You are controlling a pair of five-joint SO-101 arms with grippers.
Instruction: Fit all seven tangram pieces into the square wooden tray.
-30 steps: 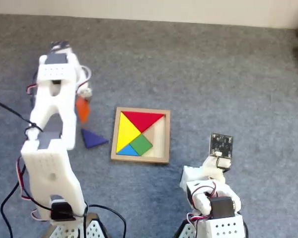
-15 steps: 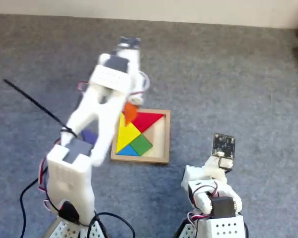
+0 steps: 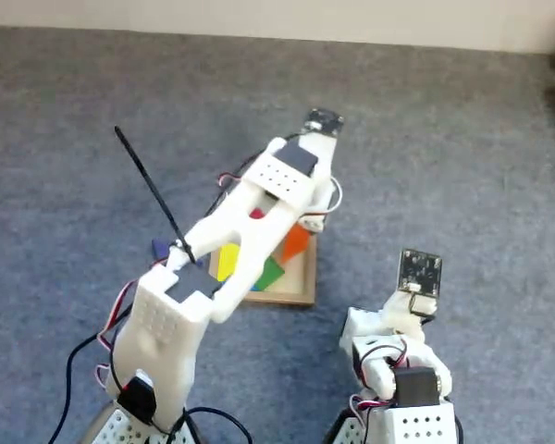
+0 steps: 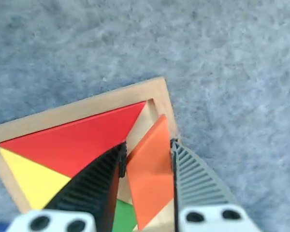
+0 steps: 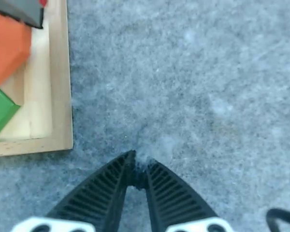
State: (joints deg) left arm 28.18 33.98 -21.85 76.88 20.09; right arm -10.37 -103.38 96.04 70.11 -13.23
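Tray [image 3: 282, 298] of pale wood lies mid-worktop [image 3: 444, 139], and nearest the bases the right arm sits folded low. The right end effector [image 5: 137, 162] has its tips pinched together on nothing, over bare grey surface just beside the tray's rim [image 5: 65, 72].

The left arm stretches diagonally from its base across the tray. The left end effector [image 4: 147, 145] is clamped on the orange piece [image 4: 150, 179], held tilted above the unfilled strip by the tray's right side. A red triangle [image 4: 72, 140], a yellow triangle [image 4: 34, 176] and a green piece [image 4: 123, 217] lie in the tray. A purple triangle [image 3: 160, 248] peeks out beside the arm.

A second ago that arm hung left of the tray with the orange piece – it has since swung across.
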